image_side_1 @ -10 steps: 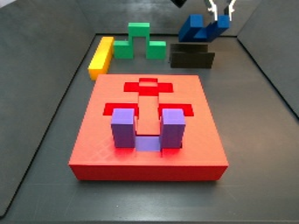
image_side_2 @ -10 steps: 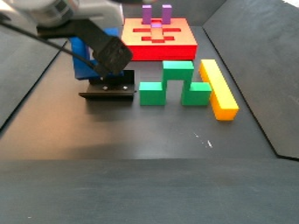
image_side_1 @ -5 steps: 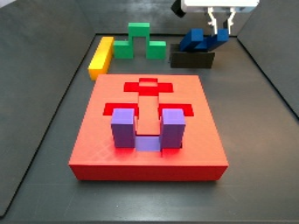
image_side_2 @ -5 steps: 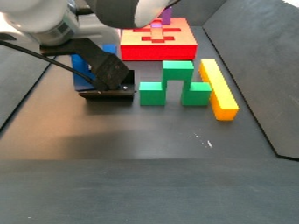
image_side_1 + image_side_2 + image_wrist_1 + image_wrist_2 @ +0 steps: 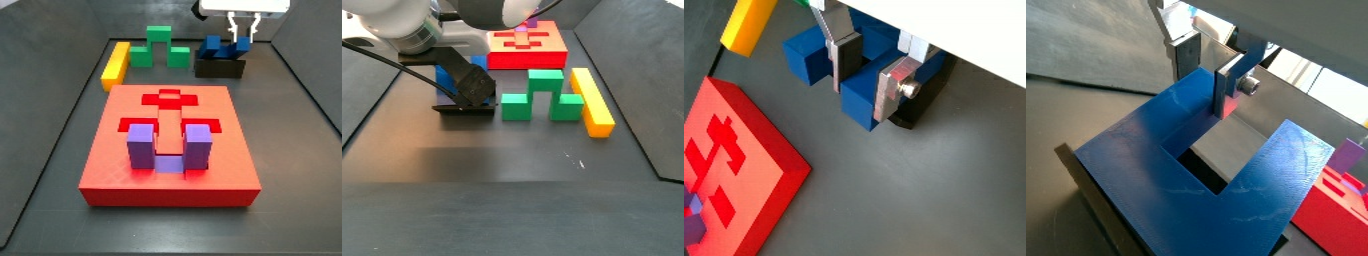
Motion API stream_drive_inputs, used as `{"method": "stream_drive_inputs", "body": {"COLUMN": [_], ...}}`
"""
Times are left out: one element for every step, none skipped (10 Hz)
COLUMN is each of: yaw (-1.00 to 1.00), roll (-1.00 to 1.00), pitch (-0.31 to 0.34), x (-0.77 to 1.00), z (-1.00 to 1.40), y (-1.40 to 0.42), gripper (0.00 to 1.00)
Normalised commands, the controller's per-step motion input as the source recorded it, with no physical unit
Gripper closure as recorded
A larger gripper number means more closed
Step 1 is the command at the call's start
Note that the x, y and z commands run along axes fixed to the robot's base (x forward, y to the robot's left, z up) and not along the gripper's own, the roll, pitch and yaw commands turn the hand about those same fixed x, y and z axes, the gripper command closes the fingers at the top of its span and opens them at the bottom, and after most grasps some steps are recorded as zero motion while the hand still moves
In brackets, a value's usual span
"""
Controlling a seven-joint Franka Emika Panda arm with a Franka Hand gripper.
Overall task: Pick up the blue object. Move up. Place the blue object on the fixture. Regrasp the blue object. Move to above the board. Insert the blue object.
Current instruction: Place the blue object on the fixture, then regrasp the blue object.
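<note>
Blue object point(image 5: 221, 47) seen set on fixture point(image 5: 221, 68) near far edge of floor. Tool point(image 5: 869, 72) narrowed around one prong, contact uncertain. Pick-up judged done; placing in hand, regrasp next. Move above board point(image 5: 170, 150) and insertion left.

White, rounded arm links; the hand point(image 5: 869, 73) has flat silver fingers point(image 5: 894, 88) with screws.
</note>
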Motion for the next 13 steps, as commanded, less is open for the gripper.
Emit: {"method": "stream_drive_inputs", "body": {"yaw": [0.00, 0.00, 0.00, 0.00, 0.00, 0.00, 0.00, 0.02, 0.16, 0.17, 0.18, 0.21, 0.21], "roll": [-0.01, 0.00, 0.00, 0.00, 0.00, 0.20, 0.23, 0.61, 0.88, 0.91, 0.83, 0.79, 0.94], "pitch": [-0.137, -0.229, -0.026, 0.000, 0.000, 0.000, 0.000, 0.000, 0.003, 0.023, 0.000, -0.006, -0.069], "x": [0.08, 0.02, 0.06, 0.00, 0.00, 0.00, 0.00, 0.08, 0.22, 0.18, 0.13, 0.00, 0.00], "z": [-0.39, -0.56, -0.31, 0.00, 0.00, 0.00, 0.00, 0.25, 0.41, 0.33, 0.25, 0.12, 0.07], "y": [0.00, -0.01, 0.00, 0.00, 0.00, -0.10, -0.05, 0.00, 0.14, 0.13, 0.08, 0.00, 0.00], "gripper": [1.00, 1.00, 1.00, 1.00, 0.00, 0.00, 0.00, 0.00, 0.00, 0.00, 0.00, 0.00, 0.00]}}
